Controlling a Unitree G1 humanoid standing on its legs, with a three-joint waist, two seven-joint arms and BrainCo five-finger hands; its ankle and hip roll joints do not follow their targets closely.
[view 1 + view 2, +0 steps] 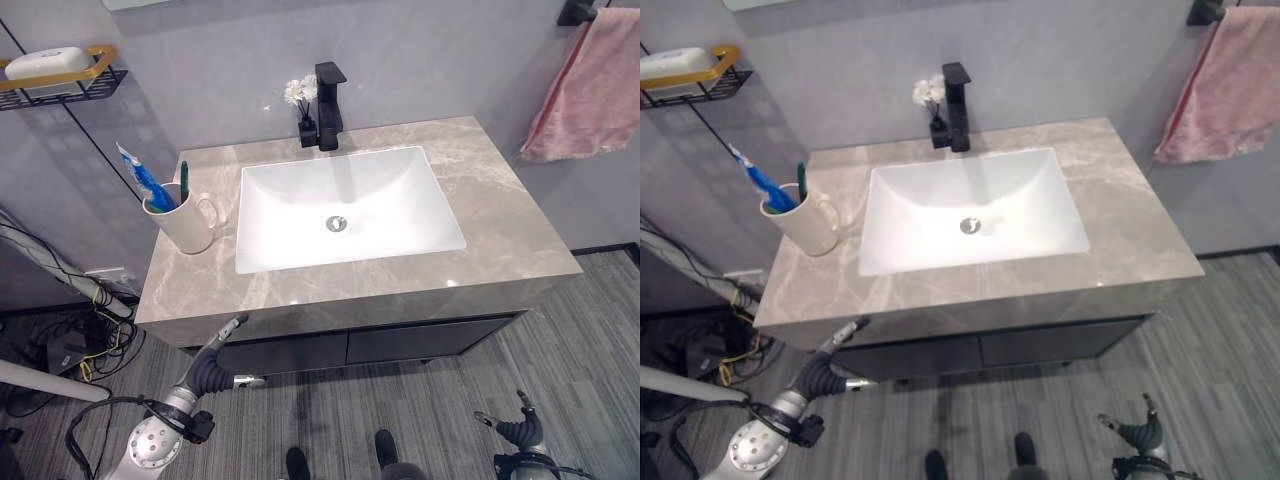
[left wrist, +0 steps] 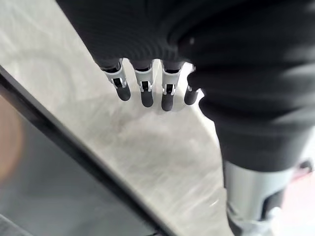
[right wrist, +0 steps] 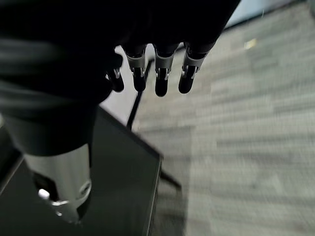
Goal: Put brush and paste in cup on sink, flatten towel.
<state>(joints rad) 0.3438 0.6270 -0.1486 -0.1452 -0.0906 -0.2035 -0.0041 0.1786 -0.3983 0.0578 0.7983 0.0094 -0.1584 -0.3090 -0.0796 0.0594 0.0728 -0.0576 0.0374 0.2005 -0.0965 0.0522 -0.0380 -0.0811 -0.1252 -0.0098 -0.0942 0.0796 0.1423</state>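
1. Grey countertop (image 1: 500, 215) with the white sink (image 1: 345, 205) set in it.
2. Pink towel (image 1: 590, 90) hangs bunched on the wall, right.
3. Cream cup (image 1: 185, 222) left of sink already holds paste (image 1: 145, 180) and brush (image 1: 184, 174).
4. Left hand (image 1: 215, 365) and right hand (image 1: 520, 430) hang low, fingers relaxed, holding nothing.

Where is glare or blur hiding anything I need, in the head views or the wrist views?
Left eye view: soft sheen on the sink, but the cup and pink towel read clearly. Left wrist view: left hand sharp, counter behind it soft. Right wrist view: right hand dark, floor blurred.
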